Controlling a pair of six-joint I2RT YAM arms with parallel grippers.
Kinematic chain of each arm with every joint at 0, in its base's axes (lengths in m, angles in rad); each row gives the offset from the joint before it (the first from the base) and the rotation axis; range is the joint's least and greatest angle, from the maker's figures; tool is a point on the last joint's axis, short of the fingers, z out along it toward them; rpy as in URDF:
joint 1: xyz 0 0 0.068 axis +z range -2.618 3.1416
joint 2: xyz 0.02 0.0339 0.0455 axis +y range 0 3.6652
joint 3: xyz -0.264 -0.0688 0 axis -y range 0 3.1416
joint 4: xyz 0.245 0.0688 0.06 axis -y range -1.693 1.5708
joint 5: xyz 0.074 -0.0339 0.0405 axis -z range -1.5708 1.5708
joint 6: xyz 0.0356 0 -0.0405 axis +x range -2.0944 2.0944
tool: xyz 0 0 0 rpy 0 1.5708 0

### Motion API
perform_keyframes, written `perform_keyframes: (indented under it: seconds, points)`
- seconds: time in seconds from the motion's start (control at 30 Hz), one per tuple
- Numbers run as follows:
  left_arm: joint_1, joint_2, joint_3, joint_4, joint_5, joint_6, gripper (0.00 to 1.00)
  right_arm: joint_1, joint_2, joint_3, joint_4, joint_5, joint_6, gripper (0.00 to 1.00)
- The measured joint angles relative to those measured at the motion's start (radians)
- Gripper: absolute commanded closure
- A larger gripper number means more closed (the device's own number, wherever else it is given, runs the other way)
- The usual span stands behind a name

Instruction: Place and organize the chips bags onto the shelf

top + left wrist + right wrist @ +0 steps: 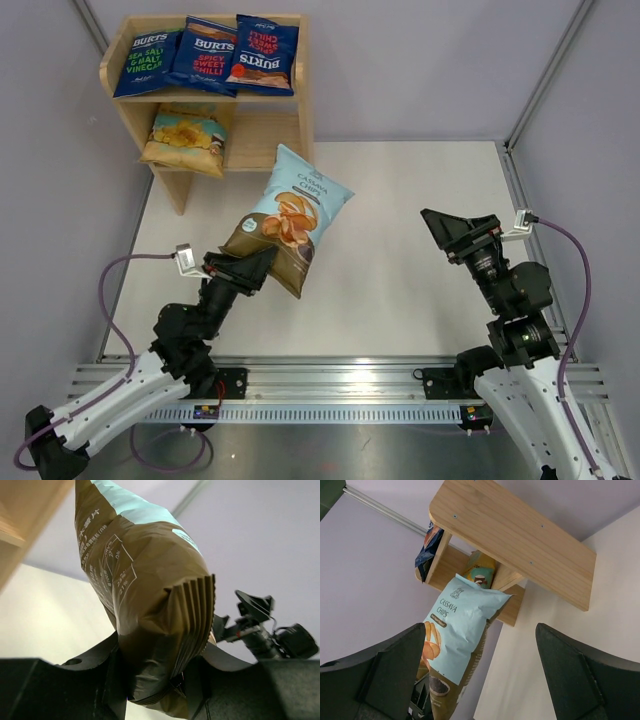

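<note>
My left gripper (262, 266) is shut on the brown bottom end of the light-blue-and-brown Cassava Chips bag (292, 215) and holds it tilted above the table, its top pointing past the right side of the wooden shelf (291, 122). The left wrist view shows the bag (145, 595) pinched between my fingers (112, 680). Three dark-blue BURTS bags (207, 55) lie side by side on the top tier. The yellow chips bag (185, 138) lies on the left of the lower tier. My right gripper (437, 228) is open and empty at the right; its view shows the bag (457, 630) and the shelf (520, 540).
Grey walls enclose the white table (400, 200) on three sides. The shelf stands at the back left corner. The right half of the lower tier (262, 135) holds nothing. A metal rail (340, 385) runs along the near edge by the arm bases.
</note>
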Motion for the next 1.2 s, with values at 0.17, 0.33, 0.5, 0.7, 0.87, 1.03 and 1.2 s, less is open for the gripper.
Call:
perform_keyframes:
  seconds: [0.17, 0.33, 0.5, 0.7, 0.87, 1.03, 1.2]
  points:
    - [0.002, -0.135, 0.005, -0.172, -0.133, 0.071, 0.98, 0.0, -0.016, 0.023, -0.052, 0.013, -0.042, 0.01]
    - [0.002, -0.142, 0.01, -0.28, -0.229, 0.105, 0.98, 0.0, -0.016, 0.023, -0.09, 0.021, -0.056, 0.02]
    - [0.007, -0.147, 0.019, -0.309, -0.297, 0.152, 0.98, 0.0, -0.017, 0.035, -0.117, 0.026, -0.074, 0.02]
    - [0.026, -0.111, 0.104, -0.283, -0.336, 0.203, 0.97, 0.0, -0.022, 0.039, -0.132, 0.029, -0.08, 0.02]
    - [0.089, -0.035, 0.155, -0.239, -0.32, 0.216, 0.96, 0.0, -0.022, 0.039, -0.132, 0.029, -0.082, 0.02]
    - [0.304, 0.079, 0.178, -0.204, -0.184, 0.149, 0.97, 0.0, -0.022, 0.047, -0.141, 0.029, -0.084, 0.02]
    - [0.471, 0.18, 0.185, -0.145, -0.043, 0.075, 0.97, 0.0, -0.031, 0.066, -0.148, 0.03, -0.093, 0.02]
